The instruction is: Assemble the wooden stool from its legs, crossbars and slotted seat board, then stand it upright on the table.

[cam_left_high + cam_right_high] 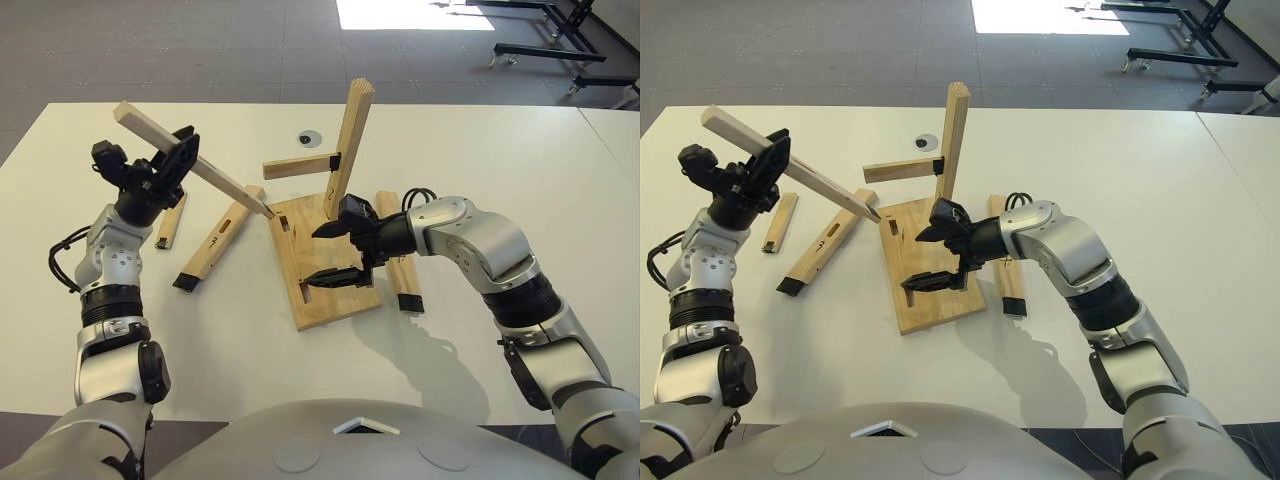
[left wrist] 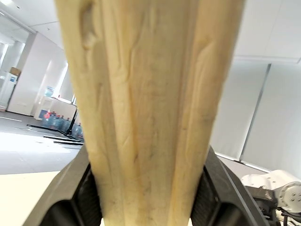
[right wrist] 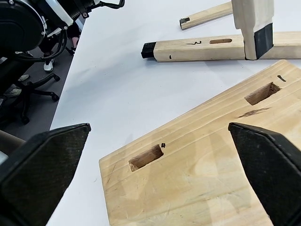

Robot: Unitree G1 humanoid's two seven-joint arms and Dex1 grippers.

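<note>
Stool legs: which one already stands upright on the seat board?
The upright leg with the crossbar jutting from its side. The left gripper holds a slanted leg; two flat legs lie beside the seat board.

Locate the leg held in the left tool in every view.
Left eye: leg slants from upper left, through the left tool, toward the seat board's far left corner.
Right eye: same slant, upper left.
Left wrist: close up between the tool's fingers.
Right wrist: its dark tip hangs by a board slot.
Shared landmark: the seat board.
</note>
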